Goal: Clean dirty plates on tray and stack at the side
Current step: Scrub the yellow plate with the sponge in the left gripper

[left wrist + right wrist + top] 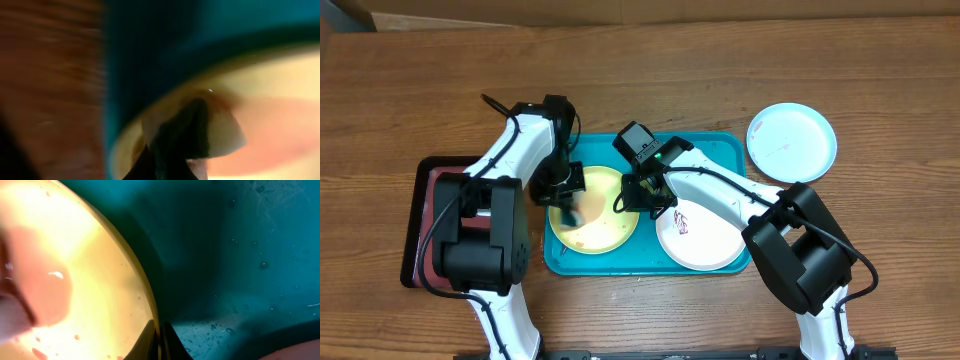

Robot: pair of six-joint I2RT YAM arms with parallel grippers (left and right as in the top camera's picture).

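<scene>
At the far left the dark red tray (425, 215) sat on the tabletop (880, 80), playing no part in the work. Just right of it, the left pincer (566, 200) was down over the yellow-green plate (600, 228). Its jaws were together on a dark green and white cloth, which pressed on the plate's left half. That plate lay in the left end of the turquoise tray (720, 145). The right pincer (160, 339) was clamped on the plate's right rim, pinning it.

The step looked like scrubbing. An orange smear (576, 240) showed near the plate's front edge, so the cloth should sweep there, flat and light. Short strokes toward the held rim would be safer than strokes away from it, lest the plate skid or tip. The rim grip ought to hold firm until the wiping ended.

Further right, the white plate (710, 245) lay in the tray with red marks, not yet cleaned. The light blue plate (792, 142) rested off the tray on the tabletop, well apart.
</scene>
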